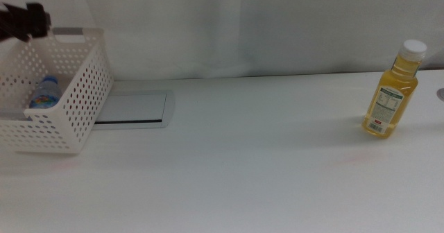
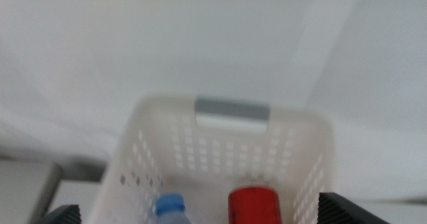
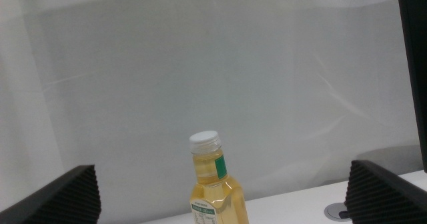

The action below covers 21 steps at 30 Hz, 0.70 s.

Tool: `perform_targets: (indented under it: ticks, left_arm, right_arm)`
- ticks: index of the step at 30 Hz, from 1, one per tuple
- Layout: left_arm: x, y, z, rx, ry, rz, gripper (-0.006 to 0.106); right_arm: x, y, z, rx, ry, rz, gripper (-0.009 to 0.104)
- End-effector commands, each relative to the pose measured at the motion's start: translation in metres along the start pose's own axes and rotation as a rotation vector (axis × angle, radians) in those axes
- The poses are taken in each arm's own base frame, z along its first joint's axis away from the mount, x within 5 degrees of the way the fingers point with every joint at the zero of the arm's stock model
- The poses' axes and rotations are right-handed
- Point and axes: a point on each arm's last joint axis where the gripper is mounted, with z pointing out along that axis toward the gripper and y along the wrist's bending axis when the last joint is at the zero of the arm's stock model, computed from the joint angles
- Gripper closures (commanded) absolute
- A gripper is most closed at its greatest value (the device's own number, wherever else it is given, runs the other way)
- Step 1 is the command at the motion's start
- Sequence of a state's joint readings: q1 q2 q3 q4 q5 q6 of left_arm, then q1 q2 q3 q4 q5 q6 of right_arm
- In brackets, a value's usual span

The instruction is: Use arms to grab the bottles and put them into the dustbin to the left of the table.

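Left end effector (image 1: 24, 21), open and empty, hovers above the dustbin (image 1: 83, 101) at the desk's (image 1: 243, 157) 9 o'clock; water bottle (image 1: 43, 94) and red can (image 2: 253, 205) lie inside. Right end effector (image 3: 220, 204), spread wide, faces the upright juice bottle (image 1: 392, 91) at 3 o'clock. Risk: an off-centre approach topples it.

I cannot read any text in these pictures. The yellow juice bottle (image 1: 392, 89) carries a label with a green band, a white panel of very small print and a red patch at its foot, but the letters are too small for me to make out. From my right wrist camera only the upper part of this label shows. The small water bottle (image 1: 43, 94) in the dustbin (image 1: 73, 115) has a colourful label, also unreadable.
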<state>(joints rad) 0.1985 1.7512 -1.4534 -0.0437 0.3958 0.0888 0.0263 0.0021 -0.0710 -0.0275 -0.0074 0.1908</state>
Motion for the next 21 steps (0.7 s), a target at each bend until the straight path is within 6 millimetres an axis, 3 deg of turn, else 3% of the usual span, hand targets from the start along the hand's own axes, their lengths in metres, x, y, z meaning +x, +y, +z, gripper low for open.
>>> perform_targets:
  ticks: [1,9,12,18,21]
  left_arm:
    - [-0.014,0.000,-0.027,0.007,-0.049,-0.024,0.008]
    - [-0.039,-0.004,-0.108,0.042,-0.172,-0.064,0.008]
    - [-0.043,-0.015,-0.133,0.075,-0.204,-0.041,0.008]
    - [-0.045,-0.055,-0.177,0.193,-0.282,0.061,0.008]
    - [-0.038,-0.076,-0.199,0.267,-0.321,0.114,0.008]
  right_arm:
    - [-0.001,0.000,-0.003,-0.010,-0.033,-0.009,-0.008]
    - [-0.001,0.000,-0.003,-0.010,-0.033,-0.009,-0.008]
    - [-0.002,0.000,-0.003,-0.010,-0.034,-0.009,-0.008]
    - [-0.002,0.001,-0.003,-0.011,-0.037,-0.004,-0.008]
    - [-0.002,0.000,-0.003,-0.011,-0.034,0.090,-0.008]
